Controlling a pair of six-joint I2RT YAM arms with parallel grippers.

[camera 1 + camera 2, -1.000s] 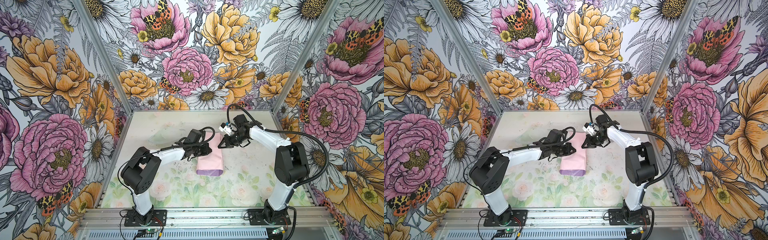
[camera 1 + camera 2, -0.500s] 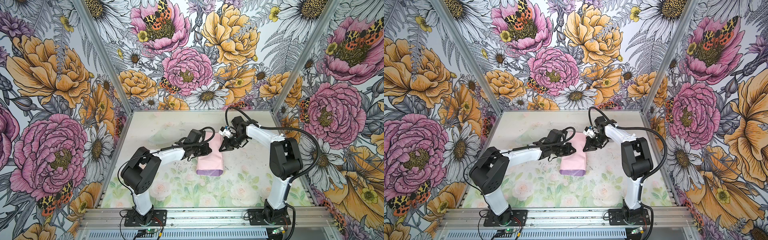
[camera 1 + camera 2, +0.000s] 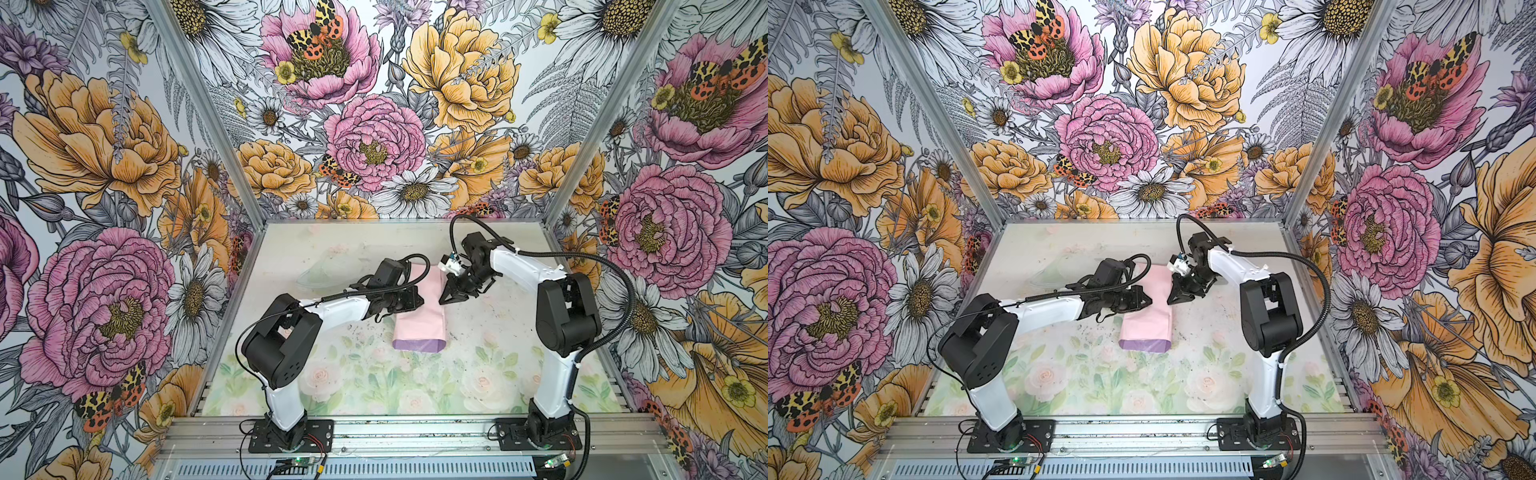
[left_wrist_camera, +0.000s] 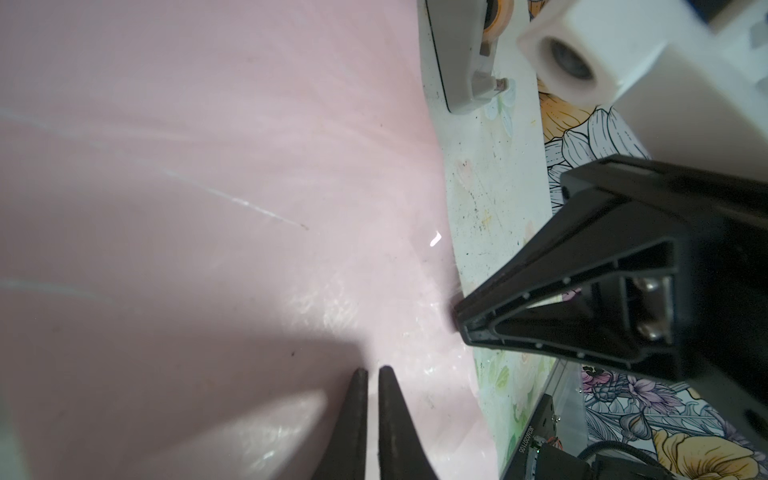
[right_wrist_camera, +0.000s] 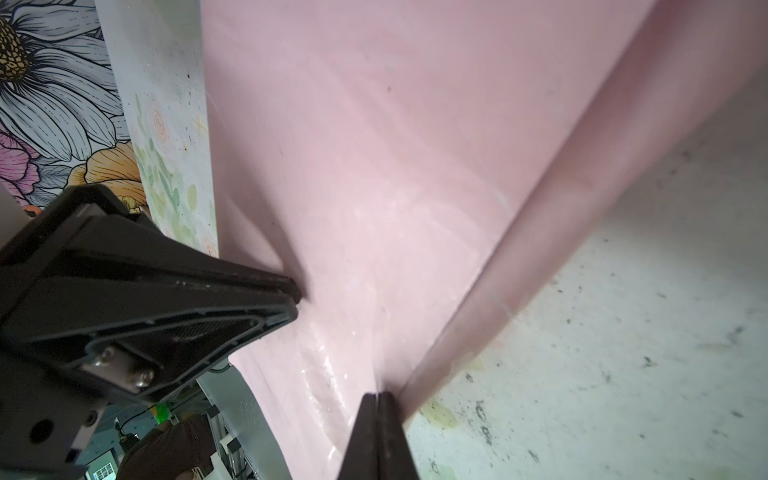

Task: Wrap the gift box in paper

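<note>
Paper (image 3: 419,324) matte pink, creased, lilac end; left gripper (image 4: 372,374) tips nearly together, right gripper (image 5: 377,399) pinched closed.

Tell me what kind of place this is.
Probably a robot test booth: two arms bolted to an aluminium rail, floral-printed wall panels boxing in a small table, the paper lying on it.

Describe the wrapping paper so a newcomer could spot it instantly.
Start at the pale floral table inside the flower-walled cell; the left gripper and right gripper point toward each other near its middle. Right at their tips lies the paper, folded into a long pale pink packet. It is the only plain, unprinted surface there, with a lilac band across the end nearest the arm bases.
</note>
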